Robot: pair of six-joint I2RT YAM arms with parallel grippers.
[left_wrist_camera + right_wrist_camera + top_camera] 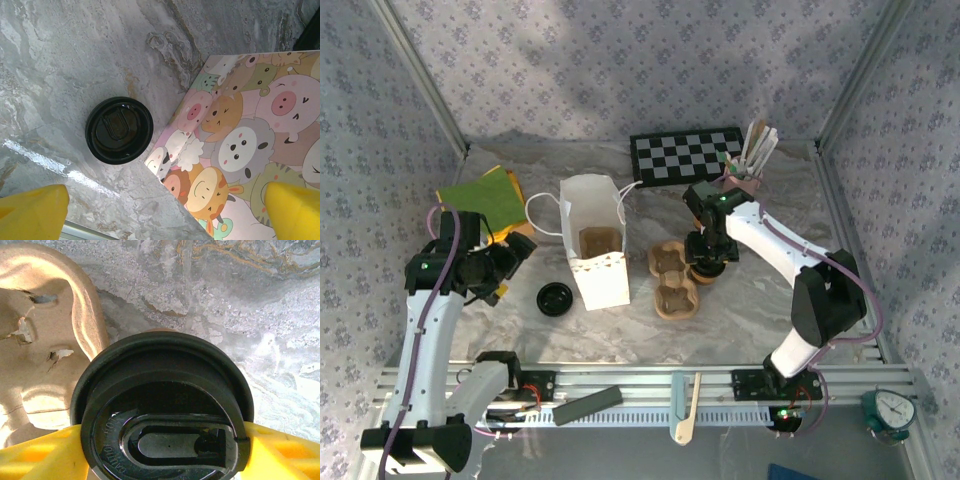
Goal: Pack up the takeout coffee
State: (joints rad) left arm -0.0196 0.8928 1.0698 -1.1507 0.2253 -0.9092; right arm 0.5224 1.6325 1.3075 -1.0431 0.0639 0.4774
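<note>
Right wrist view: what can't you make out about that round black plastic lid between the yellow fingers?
- Right wrist view: the round black plastic lid hides whatever sits beneath it; the bottom edge cuts it off.
- Top view: the right gripper covers it.
- Whether the fingers clamp it: unclear.

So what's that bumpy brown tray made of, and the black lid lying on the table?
The brown tray looks like moulded paper pulp: matte, fibrous, with ragged torn holes. The loose black lid looks like thin plastic, probably: smooth, glossy, with crisp moulded ridges catching light.
</note>
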